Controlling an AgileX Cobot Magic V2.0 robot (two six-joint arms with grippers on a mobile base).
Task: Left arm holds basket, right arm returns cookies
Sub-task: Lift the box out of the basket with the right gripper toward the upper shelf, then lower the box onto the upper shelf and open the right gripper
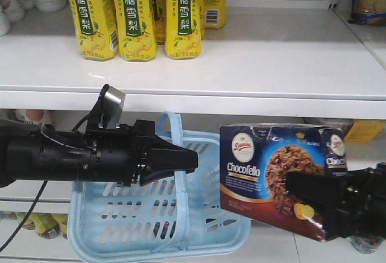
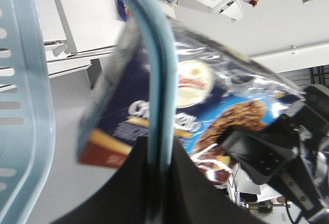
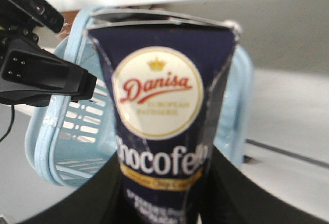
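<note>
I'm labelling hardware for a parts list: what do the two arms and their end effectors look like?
Both are matte black. The left arm is a thick cylinder with black cables, a small black camera on top, and a tapered end effector. The right end effector is partly hidden, with a similar camera.

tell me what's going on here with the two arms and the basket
The left gripper is clamped on the arched handle of the light blue basket, holding it in front of a store shelf. The right gripper grips the Chocofello cookie box and holds it in the air beside the basket's right side, below the shelf board where the yellow drink cartons stand. The box is not yet set down on any shelf.
</note>
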